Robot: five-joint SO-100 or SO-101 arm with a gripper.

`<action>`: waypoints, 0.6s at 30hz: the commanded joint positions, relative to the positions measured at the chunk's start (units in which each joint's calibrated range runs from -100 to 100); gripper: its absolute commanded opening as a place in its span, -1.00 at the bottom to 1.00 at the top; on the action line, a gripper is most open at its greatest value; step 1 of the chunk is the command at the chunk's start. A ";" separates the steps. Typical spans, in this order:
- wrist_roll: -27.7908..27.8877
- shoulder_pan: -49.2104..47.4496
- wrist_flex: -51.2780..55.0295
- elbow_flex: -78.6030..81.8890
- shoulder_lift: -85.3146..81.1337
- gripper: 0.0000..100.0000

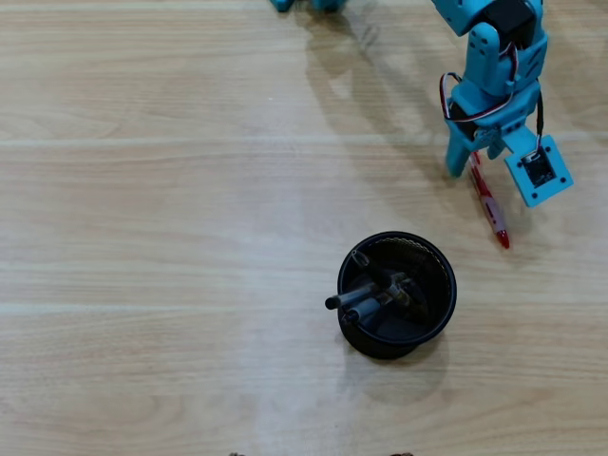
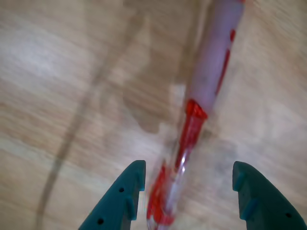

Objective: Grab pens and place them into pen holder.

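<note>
The red pen [image 2: 192,143] is seen lying on the wooden table [image 1: 142,190], up and right of the black pen holder [image 1: 397,294] in the overhead view. The gripper [image 2: 188,184] is held apart around it, the pen closer to one finger. If closed off-centre, the pen may be rolled aside or pinched at its slippery tip.

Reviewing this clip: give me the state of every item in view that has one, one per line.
gripper: open, fingers either side of the red pen, not closed on it
red pen: lying on the table, outside the holder, one end between the fingers
pen holder: upright on the table, apart from the arm
dark pens: already in the holder, leaning toward its left rim in the overhead view
</note>
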 commanded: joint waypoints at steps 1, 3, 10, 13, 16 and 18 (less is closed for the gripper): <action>-0.28 -0.43 -6.45 -2.82 3.47 -0.58; -0.28 0.14 -6.71 -2.73 6.43 -0.59; -0.28 3.28 -6.19 -2.73 8.97 -0.97; 0.29 4.73 -6.62 -4.73 5.50 -0.97; 2.38 6.51 -7.39 -9.34 -2.36 -0.96; 6.72 8.68 -12.55 -13.78 -7.77 -0.96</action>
